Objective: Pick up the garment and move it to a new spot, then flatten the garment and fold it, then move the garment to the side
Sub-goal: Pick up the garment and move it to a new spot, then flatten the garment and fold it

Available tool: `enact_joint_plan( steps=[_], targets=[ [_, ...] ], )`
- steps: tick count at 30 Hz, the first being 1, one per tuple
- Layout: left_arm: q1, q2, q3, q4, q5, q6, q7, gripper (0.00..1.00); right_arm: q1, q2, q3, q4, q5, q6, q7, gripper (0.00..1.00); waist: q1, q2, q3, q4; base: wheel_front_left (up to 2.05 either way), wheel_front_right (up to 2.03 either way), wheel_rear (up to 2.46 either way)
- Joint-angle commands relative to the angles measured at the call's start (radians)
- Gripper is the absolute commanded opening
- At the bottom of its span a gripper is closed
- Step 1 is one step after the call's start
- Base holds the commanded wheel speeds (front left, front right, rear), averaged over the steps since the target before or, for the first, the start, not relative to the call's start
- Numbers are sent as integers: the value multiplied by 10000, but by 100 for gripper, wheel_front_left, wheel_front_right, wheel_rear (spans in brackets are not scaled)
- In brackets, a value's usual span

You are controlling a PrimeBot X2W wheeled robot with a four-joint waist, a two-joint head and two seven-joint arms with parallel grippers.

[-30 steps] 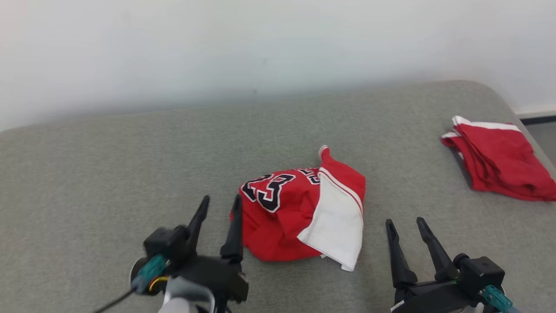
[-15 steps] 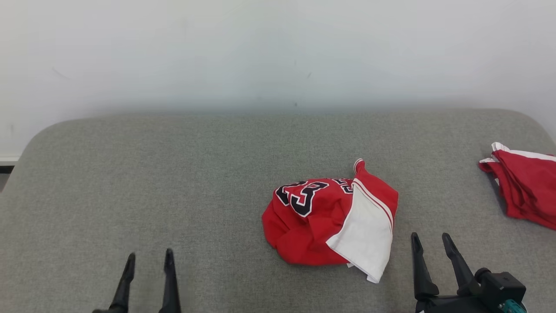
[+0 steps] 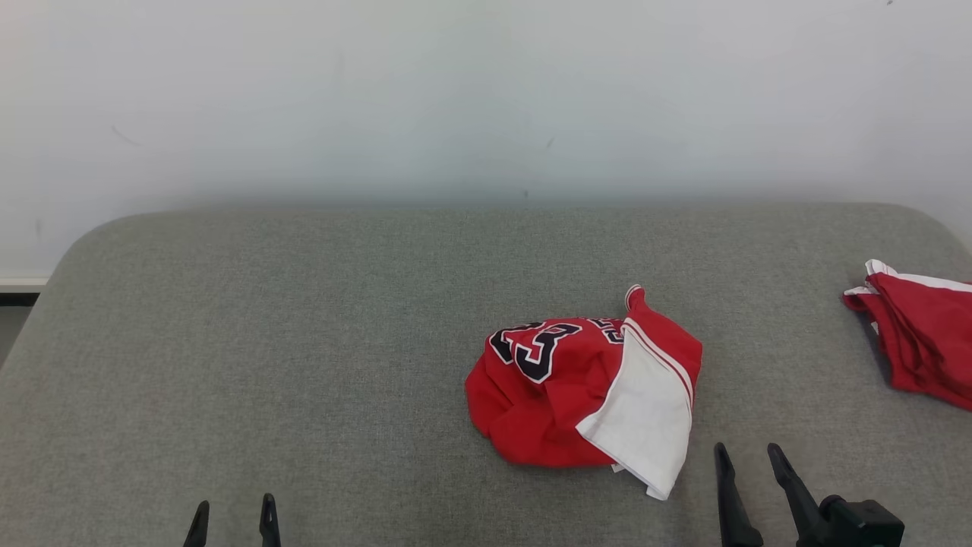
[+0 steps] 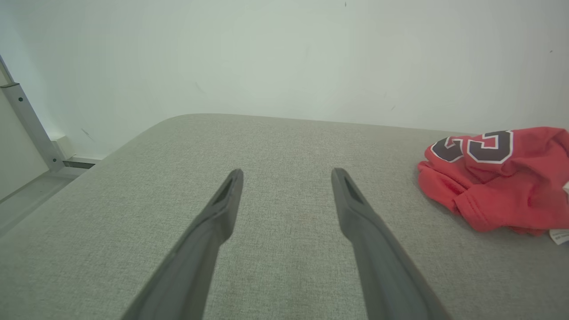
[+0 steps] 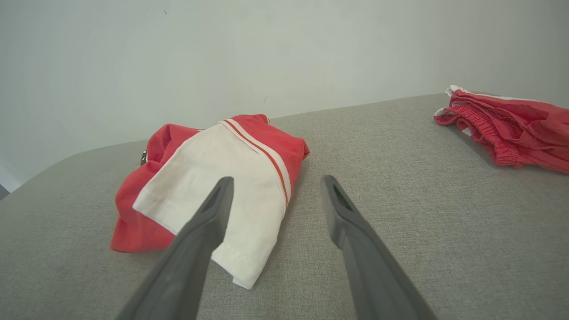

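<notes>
A crumpled red garment (image 3: 562,387) with a black number 23 and a white panel lies in a heap on the grey padded table (image 3: 304,342), right of centre. The left wrist view has the garment (image 4: 502,178) at its right edge; the right wrist view shows the garment (image 5: 213,186) just ahead of the fingers, white panel up. My left gripper (image 3: 231,513) stands open at the bottom left, well clear of the heap, with nothing between its fingers (image 4: 222,209). My right gripper (image 3: 748,456) is open and empty just right of the heap's near corner.
A second red garment with white trim (image 3: 923,342) lies at the table's right edge, also in the right wrist view as red cloth (image 5: 511,129). A pale wall (image 3: 486,99) runs behind the table. A metal post (image 4: 26,124) stands off the table's left end.
The head camera has lifted and turned, so the whole picture shifted. My left gripper has pulled back from the heap's left side to the bottom edge. The garment lies as before.
</notes>
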State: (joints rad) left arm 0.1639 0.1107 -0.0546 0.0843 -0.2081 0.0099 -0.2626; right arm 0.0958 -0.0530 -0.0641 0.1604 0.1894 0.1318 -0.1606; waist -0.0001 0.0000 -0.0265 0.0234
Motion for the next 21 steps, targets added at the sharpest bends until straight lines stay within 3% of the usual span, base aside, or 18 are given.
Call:
enact_joint_plan(
  steps=[1, 21],
  targets=[
    [101, -60, 59, 49, 145, -61, -28, 100, 116, -16, 24, 29, -73, -17, -1, 100, 1, 0, 1, 11, 0, 0, 0],
    [76, -534, 433, 174, 567, -607, -29, 100, -75, 10, 180, 81, 59, -17, -48, 100, 1, 0, 81, -93, 0, 0, 0]
  ],
)
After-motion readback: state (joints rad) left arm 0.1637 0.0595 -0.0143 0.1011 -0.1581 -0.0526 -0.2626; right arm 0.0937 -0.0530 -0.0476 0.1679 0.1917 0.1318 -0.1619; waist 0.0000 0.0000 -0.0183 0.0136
